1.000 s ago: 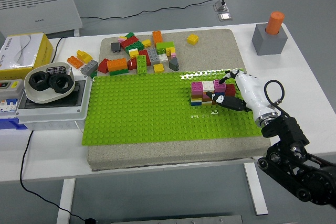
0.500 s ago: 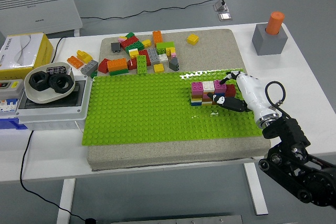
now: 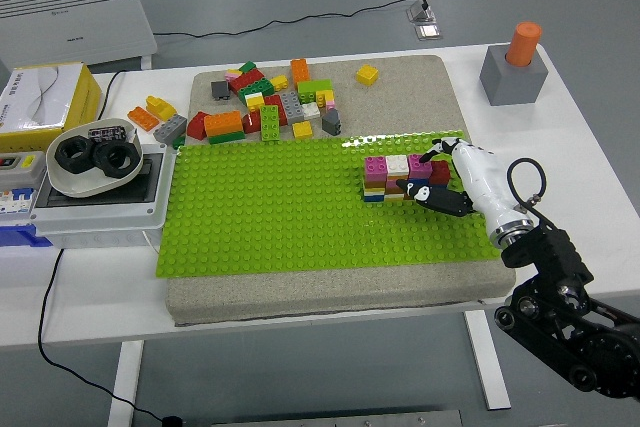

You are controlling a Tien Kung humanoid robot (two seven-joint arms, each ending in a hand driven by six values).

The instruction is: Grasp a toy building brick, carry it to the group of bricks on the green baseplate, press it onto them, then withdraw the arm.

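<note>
My right hand [image 3: 440,175] sits at the right side of the group of bricks [image 3: 402,177] on the green baseplate [image 3: 290,217], fingers curled against the stack. I can't tell whether they pinch a brick or only press on it. The loose bricks [image 3: 270,107] lie heaped behind the baseplate's far edge, on the same surface.

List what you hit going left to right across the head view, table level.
Yellow box → white bowl with black rings → green baseplate → stacked bricks → right hand → grey block with orange cylinder.
</note>
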